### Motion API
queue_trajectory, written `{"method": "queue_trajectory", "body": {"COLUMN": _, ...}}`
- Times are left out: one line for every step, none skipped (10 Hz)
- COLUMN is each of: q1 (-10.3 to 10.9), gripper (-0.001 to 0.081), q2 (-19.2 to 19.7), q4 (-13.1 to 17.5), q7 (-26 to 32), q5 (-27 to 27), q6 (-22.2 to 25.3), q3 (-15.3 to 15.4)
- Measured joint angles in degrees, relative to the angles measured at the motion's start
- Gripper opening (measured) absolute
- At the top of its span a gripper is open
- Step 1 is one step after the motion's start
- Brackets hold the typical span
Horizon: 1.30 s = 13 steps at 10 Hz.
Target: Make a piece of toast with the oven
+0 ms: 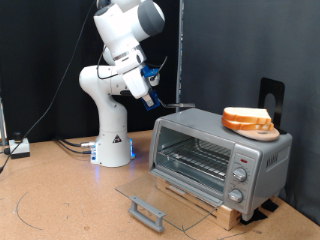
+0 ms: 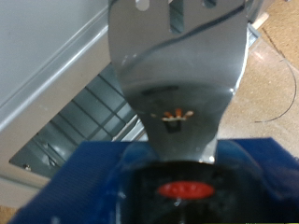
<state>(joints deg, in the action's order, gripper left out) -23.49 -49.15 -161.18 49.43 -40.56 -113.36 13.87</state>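
My exterior view is evenly lit from above, against a dark backdrop that swallows detail behind me. The oven [image 1: 222, 155] catches soft highlights on its silver top, and its open glass door [image 1: 165, 195] is nearly invisible but for faint reflections. A small blue glow shows at my base [image 1: 97, 158]. Shadows on the table [image 1: 60, 200] are weak. My wrist view is blurred throughout: the metal spatula [image 2: 177, 79] close to the lens is soft and glary, and the background is washed out.
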Motion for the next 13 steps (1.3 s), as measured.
{"method": "queue_trajectory", "body": {"q1": 0.0, "gripper": 0.0396, "q2": 0.0, "q4": 0.0, "q7": 0.1, "q5": 1.1, "q6": 0.0, "q3": 1.3}}
{"method": "queue_trajectory", "body": {"q1": 0.0, "gripper": 0.0396, "q2": -0.1, "q4": 0.0, "q7": 0.1, "q5": 2.2, "q6": -0.1, "q3": 2.8}}
{"method": "queue_trajectory", "body": {"q1": 0.0, "gripper": 0.0396, "q2": -0.1, "q4": 0.0, "q7": 0.0, "q5": 2.3, "q6": -0.2, "q3": 4.3}}
{"method": "queue_trajectory", "body": {"q1": 0.1, "gripper": 0.0396, "q2": -0.1, "q4": 0.0, "q7": -0.2, "q5": 2.0, "q6": -0.3, "q3": 5.6}}
{"method": "queue_trajectory", "body": {"q1": 0.2, "gripper": 0.0396, "q2": -0.1, "q4": 0.0, "q7": -0.6, "q5": 1.0, "q6": -0.3, "q3": 6.6}}
{"method": "queue_trajectory", "body": {"q1": 0.7, "gripper": 0.0396, "q2": -0.1, "q4": 0.1, "q7": -0.9, "q5": -1.0, "q6": -0.3, "q3": 7.3}}
{"method": "queue_trajectory", "body": {"q1": 1.4, "gripper": 0.0396, "q2": 0.0, "q4": 0.1, "q7": -1.2, "q5": -2.9, "q6": -0.2, "q3": 8.0}}
{"method": "queue_trajectory", "body": {"q1": 2.0, "gripper": 0.0396, "q2": 0.0, "q4": 0.3, "q7": -1.7, "q5": -4.1, "q6": -0.2, "q3": 8.8}}
{"method": "queue_trajectory", "body": {"q1": 2.3, "gripper": 0.0396, "q2": 0.0, "q4": 0.4, "q7": -2.4, "q5": -4.9, "q6": -0.2, "q3": 9.8}}
{"method": "queue_trajectory", "body": {"q1": 2.3, "gripper": 0.0396, "q2": 0.0, "q4": 0.4, "q7": -3.3, "q5": -5.4, "q6": -0.3, "q3": 11.0}}
{"method": "queue_trajectory", "body": {"q1": 2.3, "gripper": 0.0396, "q2": 0.0, "q4": 0.4, "q7": -4.0, "q5": -6.0, "q6": -0.3, "q3": 12.3}}
{"method": "queue_trajectory", "body": {"q1": 2.3, "gripper": 0.0396, "q2": 0.0, "q4": 0.4, "q7": -4.6, "q5": -6.8, "q6": -0.6, "q3": 13.5}}
{"method": "queue_trajectory", "body": {"q1": 2.4, "gripper": 0.0396, "q2": 0.0, "q4": 0.4, "q7": -4.8, "q5": -8.1, "q6": -1.5, "q3": 14.7}}
